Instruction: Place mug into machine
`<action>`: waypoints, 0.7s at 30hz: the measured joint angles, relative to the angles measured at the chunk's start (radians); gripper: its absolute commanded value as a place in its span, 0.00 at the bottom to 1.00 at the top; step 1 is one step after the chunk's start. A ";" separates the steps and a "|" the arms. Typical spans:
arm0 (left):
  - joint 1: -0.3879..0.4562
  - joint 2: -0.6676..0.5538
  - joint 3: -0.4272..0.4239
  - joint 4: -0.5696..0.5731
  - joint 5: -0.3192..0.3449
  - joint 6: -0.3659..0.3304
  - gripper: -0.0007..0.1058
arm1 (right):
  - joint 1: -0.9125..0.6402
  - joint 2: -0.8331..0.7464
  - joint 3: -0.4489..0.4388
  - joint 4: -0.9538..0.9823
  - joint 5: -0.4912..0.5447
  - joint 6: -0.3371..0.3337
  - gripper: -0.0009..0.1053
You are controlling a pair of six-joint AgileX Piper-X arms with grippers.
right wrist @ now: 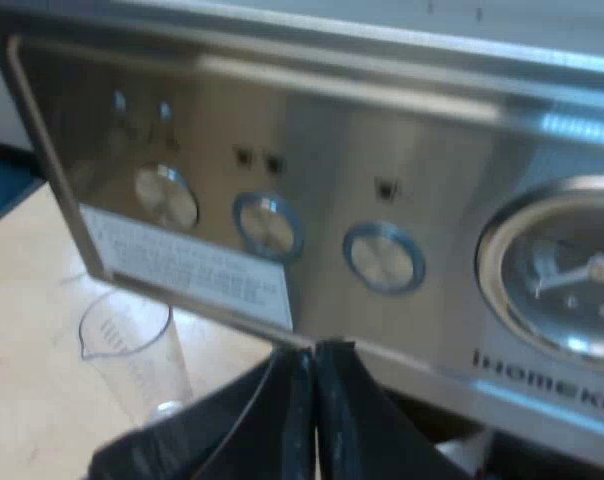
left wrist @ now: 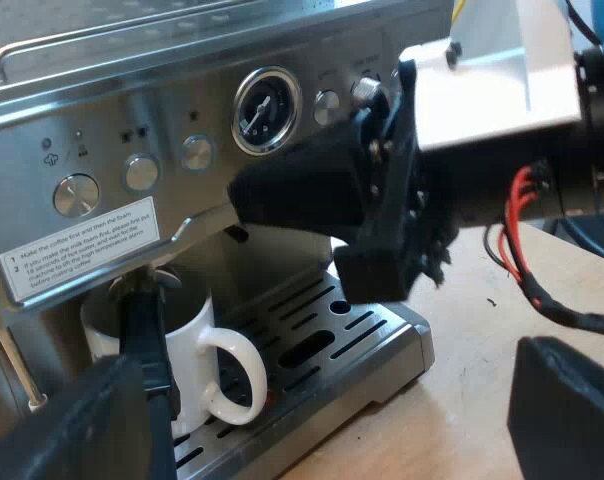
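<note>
Espresso machine (left wrist: pixel 132 110), brushed steel front, fitted with a round pressure dial (left wrist: pixel 267 110), a row of round buttons (left wrist: pixel 140 172) and a white printed label (left wrist: pixel 82 262) under the buttons. Drip tray (left wrist: pixel 327 335), steel, with a slotted grate, at the foot of the machine. Mug (left wrist: pixel 192 335), white, upright on the grate of the drip tray, directly under the metal holder (left wrist: pixel 147 285) locked into the machine's front; loop (left wrist: pixel 237 375) of the mug turned outward over the bare part of the grate. Dark handle (left wrist: pixel 147 345) of the holder, reaching down across the mug's wall. Left hand (left wrist: pixel 327 395), released, fingers set wide apart with nothing between them, facing the drip tray, near the mug but clear of it. Right hand (right wrist: pixel 312 352), clenched, fingertips pressed together with nothing visible between them, raised over the drip tray, tips close under the lower edge of the button panel, higher than the mug and apart from it. Measuring glass (right wrist: pixel 132 345), clear, with a pouring lip, upright on the tabletop (right wrist: pixel 22 320) just beside the machine. Tabletop of pale wood, carrying the machine and the glass.
</note>
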State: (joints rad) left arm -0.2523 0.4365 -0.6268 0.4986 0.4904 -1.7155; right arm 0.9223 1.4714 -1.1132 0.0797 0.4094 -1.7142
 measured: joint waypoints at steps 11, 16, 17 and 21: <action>0.000 0.000 0.000 0.000 0.000 0.000 0.70 | -0.030 0.016 -0.010 -0.010 -0.005 -0.002 0.01; 0.000 0.000 0.000 0.000 0.000 0.000 0.70 | -0.034 0.018 -0.010 -0.010 -0.022 -0.002 0.01; 0.000 0.000 0.000 0.000 0.000 0.000 0.70 | -0.034 0.018 -0.010 -0.012 -0.023 -0.002 0.01; 0.000 0.000 0.000 0.000 0.000 0.000 0.70 | -0.034 0.018 -0.010 -0.038 -0.024 -0.002 0.01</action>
State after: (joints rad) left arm -0.2523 0.4365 -0.6268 0.4986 0.4904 -1.7155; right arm 0.8882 1.4895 -1.1234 0.0413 0.3858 -1.7162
